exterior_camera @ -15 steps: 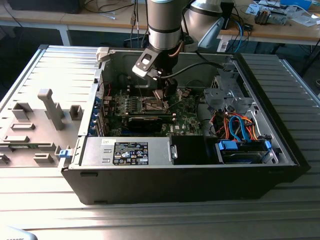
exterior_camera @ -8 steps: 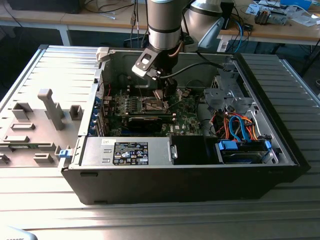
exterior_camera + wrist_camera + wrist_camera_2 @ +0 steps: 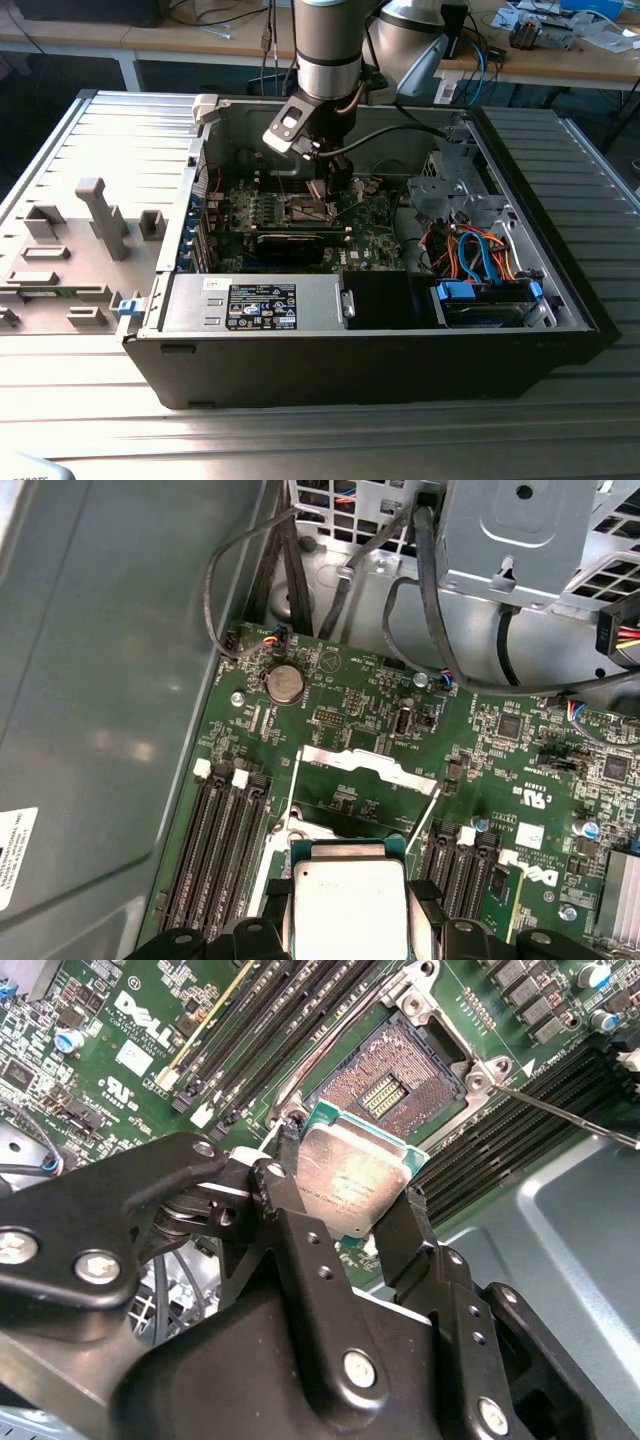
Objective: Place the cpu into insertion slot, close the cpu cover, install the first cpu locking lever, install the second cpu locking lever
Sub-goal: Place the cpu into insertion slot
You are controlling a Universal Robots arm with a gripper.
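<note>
My gripper (image 3: pixel 350 1205) is shut on the cpu (image 3: pixel 348 1172), a small square chip with a pale metal top on a green base, held by two opposite edges between the black fingers (image 3: pixel 290 1210). The cpu hangs just above and beside the open insertion slot (image 3: pixel 390 1085), whose pin field is bare. In the first wrist view the cpu (image 3: pixel 348 905) sits in my gripper (image 3: pixel 350 900), with the silvery cpu cover (image 3: pixel 368 765) swung up and open beyond it. Thin wire levers (image 3: pixel 425 815) stand raised beside the socket. In the exterior view my gripper (image 3: pixel 326 190) is down inside the case over the motherboard (image 3: pixel 300 215).
Black memory slots (image 3: pixel 215 850) flank the socket on both sides. Loose cables (image 3: pixel 400 590) and a metal drive cage (image 3: pixel 520 530) lie beyond the board. The case wall (image 3: pixel 100 680) rises close by. A power supply (image 3: pixel 255 305) and blue-cabled drive bay (image 3: pixel 485 300) fill the case front.
</note>
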